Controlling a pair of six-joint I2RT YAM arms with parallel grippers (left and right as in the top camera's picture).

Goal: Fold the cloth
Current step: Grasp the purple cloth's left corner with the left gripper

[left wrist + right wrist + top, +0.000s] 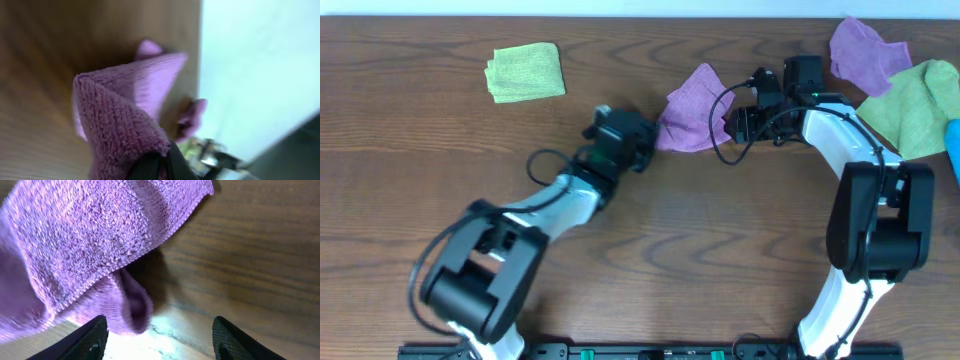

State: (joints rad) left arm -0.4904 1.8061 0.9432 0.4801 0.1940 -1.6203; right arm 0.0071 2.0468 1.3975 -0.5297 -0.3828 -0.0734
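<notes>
1. Dark wood-grain table (650, 230) right across the overhead shot, with a pale strip running along its far edge.
2. From the left wrist, the view past the table edge was a bright, pale backdrop, too blurred to read.
3. Strays on the wood: a folded green cloth (526, 71) sat well out beyond the left gripper (652, 142). A second purple cloth (865, 52) and a big green cloth (920, 105) lay behind the right gripper (732, 122), well apart from both sets of fingers.
4. And there was the cloth (692, 122), held up by the left gripper, squarely between the two grippers, one at each side of it.
5. Left gripper: clenched tight on the cloth's near edge. In its wrist view the fluffy pile was pinched right at the dark fingers (177, 167), and the fabric rose ahead of them in a tented fold.
6. Right gripper: jaws apart, grasping nothing. The cloth spread ahead of and above its fingers (90, 340), and one fold drooped down to the wood just ahead of the finger at the picture's left. Ahead of the other finger there was only wood, and whether the fold touched a finger could not be told.
</notes>
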